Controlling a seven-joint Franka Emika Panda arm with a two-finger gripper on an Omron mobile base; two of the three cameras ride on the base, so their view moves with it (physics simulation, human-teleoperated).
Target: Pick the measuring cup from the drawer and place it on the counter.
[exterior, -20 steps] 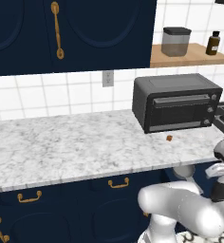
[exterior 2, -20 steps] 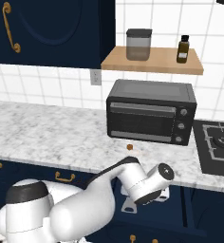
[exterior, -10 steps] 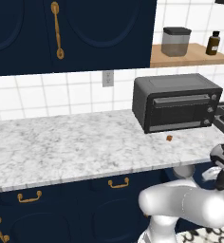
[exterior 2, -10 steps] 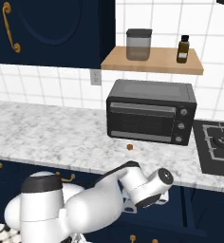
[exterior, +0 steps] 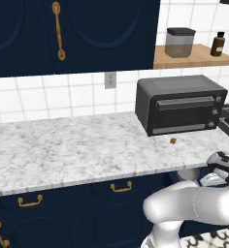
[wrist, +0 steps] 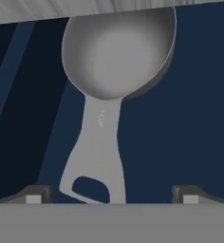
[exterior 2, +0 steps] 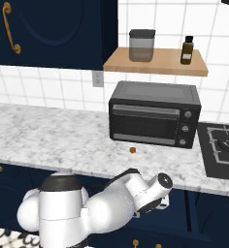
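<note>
Fingers (wrist: 36,193) stand wide apart at the bottom of my hand view, 2 small dark tips with nothing between the pads yet. The cup (wrist: 117,52) lies in the dark blue drawer directly ahead of my gripper (wrist: 112,195), its handle pointing back toward me and reaching down between the tips, nearer the left one.

My judgement: I am on the approach, and the grasp is not yet made. To do it well I would centre on the handle, ease lower until the tips straddle it, then close across its narrow waist, not the wide flared end. The handle looks thin and flat, so a shallow pinch could slip.

Matte grey cup, a smooth round bowl with a thin rim, shaded softly inside. Its handle flares at the end and has an oval cut-out. Above, the counter (exterior: 63,145) is speckled white and grey marble with a thick pale edge.
</note>
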